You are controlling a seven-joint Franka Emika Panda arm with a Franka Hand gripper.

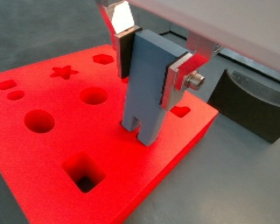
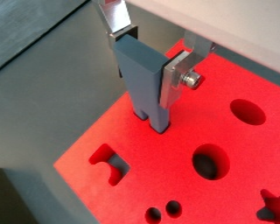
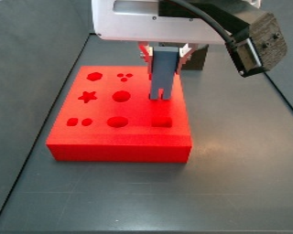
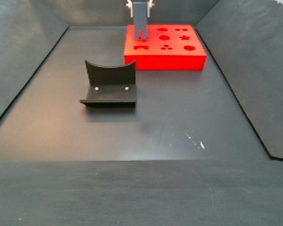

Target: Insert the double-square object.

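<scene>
the hand (image 1: pixel 154 59) is clamped on the double-square object (image 1: pixel 149 92), held upright, long axis vertical, its prongs pointing down just above the red board (image 1: pixel 60 140).

No readable text, labels, brands or numbers anywhere. Gripper (image 1: pixel 153 54) above red board (image 1: pixel 60 175), clamped on double-square object (image 1: pixel 147 87); all surfaces plain, unmarked.

A red board (image 3: pixel 118 137) with star, round and square holes lies at the far end of the dark surface (image 4: pixel 168 132). A dark grey curved-top holder block (image 4: pixel 109 84) sits close to it, toward the surface's left edge.
</scene>
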